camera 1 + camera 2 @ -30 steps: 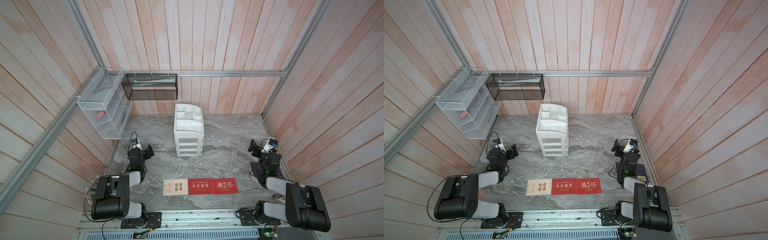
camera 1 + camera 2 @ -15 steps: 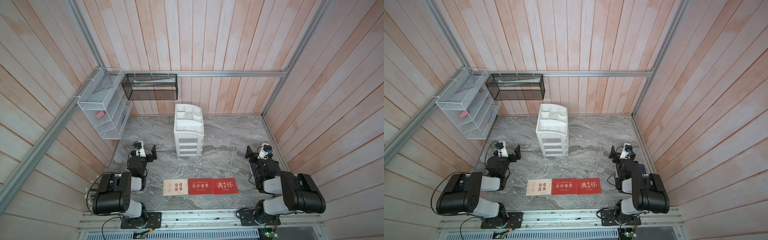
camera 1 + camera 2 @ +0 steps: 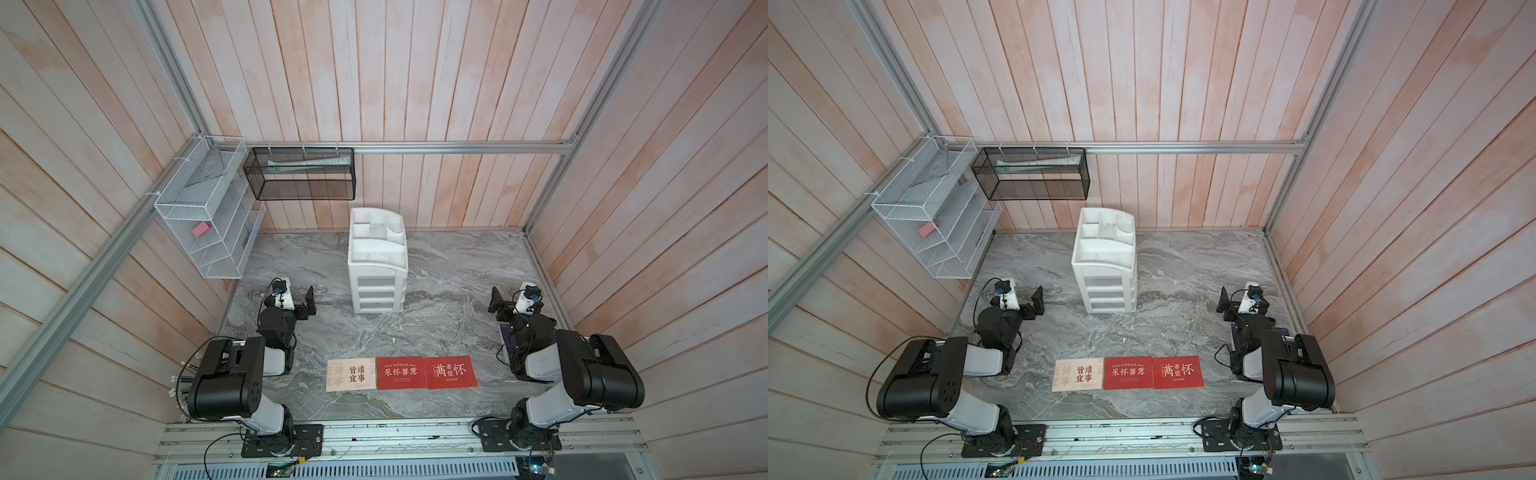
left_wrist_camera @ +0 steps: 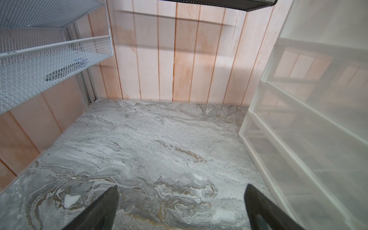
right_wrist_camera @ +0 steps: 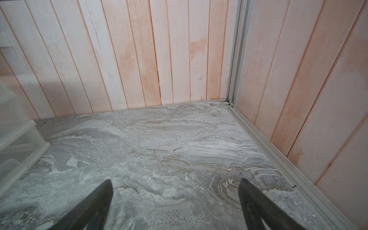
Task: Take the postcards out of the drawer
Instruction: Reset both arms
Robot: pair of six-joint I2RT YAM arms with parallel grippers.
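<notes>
I see both arms (image 3: 226,382) folded low at the counter's (image 3: 449,274) sides, left tool (image 3: 310,300) and right tool (image 3: 496,304) spread wide, holding nothing. White drawer unit (image 3: 377,266) stands shut mid-counter. Three postcards (image 3: 401,372), one cream, two red, lie flat edge to edge near me.

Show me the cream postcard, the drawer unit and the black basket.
cream postcard (image 3: 351,375): in a top view, card's middle
drawer unit (image 3: 377,291): in a top view, drawer fronts
black basket (image 3: 305,190): in a top view, front wall
</notes>
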